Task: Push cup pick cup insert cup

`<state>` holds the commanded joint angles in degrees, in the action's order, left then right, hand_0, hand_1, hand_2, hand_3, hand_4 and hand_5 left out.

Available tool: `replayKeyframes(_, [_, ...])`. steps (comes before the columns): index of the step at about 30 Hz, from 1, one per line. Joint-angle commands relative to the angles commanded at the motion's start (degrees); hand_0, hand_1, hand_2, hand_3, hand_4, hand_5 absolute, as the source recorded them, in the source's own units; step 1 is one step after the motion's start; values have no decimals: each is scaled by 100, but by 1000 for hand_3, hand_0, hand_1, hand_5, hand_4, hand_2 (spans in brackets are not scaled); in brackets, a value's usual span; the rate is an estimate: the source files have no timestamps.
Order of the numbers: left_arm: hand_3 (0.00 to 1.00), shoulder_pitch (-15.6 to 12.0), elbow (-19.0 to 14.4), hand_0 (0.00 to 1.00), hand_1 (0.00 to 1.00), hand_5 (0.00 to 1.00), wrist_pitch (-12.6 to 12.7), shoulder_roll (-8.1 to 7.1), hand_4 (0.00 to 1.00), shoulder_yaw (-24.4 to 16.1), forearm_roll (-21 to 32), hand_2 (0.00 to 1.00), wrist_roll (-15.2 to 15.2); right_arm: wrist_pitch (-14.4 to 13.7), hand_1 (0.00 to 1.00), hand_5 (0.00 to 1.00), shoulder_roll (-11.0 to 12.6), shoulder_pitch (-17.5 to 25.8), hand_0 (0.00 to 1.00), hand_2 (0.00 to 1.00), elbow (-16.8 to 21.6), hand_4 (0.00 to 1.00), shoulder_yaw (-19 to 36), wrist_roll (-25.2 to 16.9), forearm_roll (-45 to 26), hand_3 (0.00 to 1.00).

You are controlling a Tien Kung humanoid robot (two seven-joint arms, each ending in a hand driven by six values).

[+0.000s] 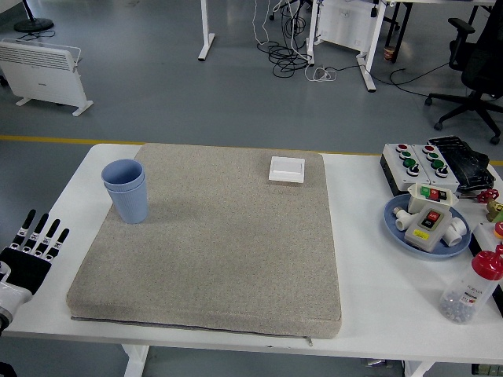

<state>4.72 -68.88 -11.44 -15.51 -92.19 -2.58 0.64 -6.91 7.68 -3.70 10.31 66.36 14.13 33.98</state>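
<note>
Left robot hand (31, 250), fingers spread, hovers beside beige mat (212, 243) on white table (393, 290).

We see a white table (369, 275) and, directly on it, a big grey-beige mat (220, 243) that covers most of the middle and left part. To the right of the mat stands a box with red and green buttons (416, 163), close to the far edge. Just in front of it lies a blue plate (397, 228) carrying some switch parts. Nearer to us, at the right edge, stands a clear bottle with a red cap (473, 287).
</note>
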Motion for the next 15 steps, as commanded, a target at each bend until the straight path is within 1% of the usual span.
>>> replayKeyframes(3, [857, 16, -29, 877, 872, 998, 34, 11, 569, -69, -308, 932, -78, 2, 645, 469, 1, -12, 725, 647, 0, 124, -3, 1, 2, 577])
replayKeyframes(4, [857, 16, -30, 877, 872, 998, 36, 12, 569, -73, -326, 932, -82, 2, 645, 469, 1, -13, 725, 647, 0, 124, -3, 1, 2, 577])
replayKeyframes(6, [844, 16, -57, 876, 869, 998, 110, 55, 570, -184, -628, 925, -119, 0, 645, 469, 3, -16, 724, 647, 0, 124, -1, 1, -9, 577])
replayKeyframes(8, [844, 19, -57, 876, 869, 998, 134, 74, 570, -229, -768, 925, -144, 1, 645, 469, 6, -18, 724, 647, 0, 124, -6, 1, -11, 577])
replayKeyframes(12, [841, 42, -35, 872, 867, 998, 155, 103, 568, -292, -931, 924, -149, 3, 644, 469, 12, -21, 724, 647, 0, 124, -10, 1, -8, 577])
replayKeyframes(15, [841, 49, -10, 872, 867, 998, 161, 127, 568, -327, -953, 924, -151, 3, 644, 469, 13, -22, 724, 647, 0, 124, -12, 0, -10, 577])
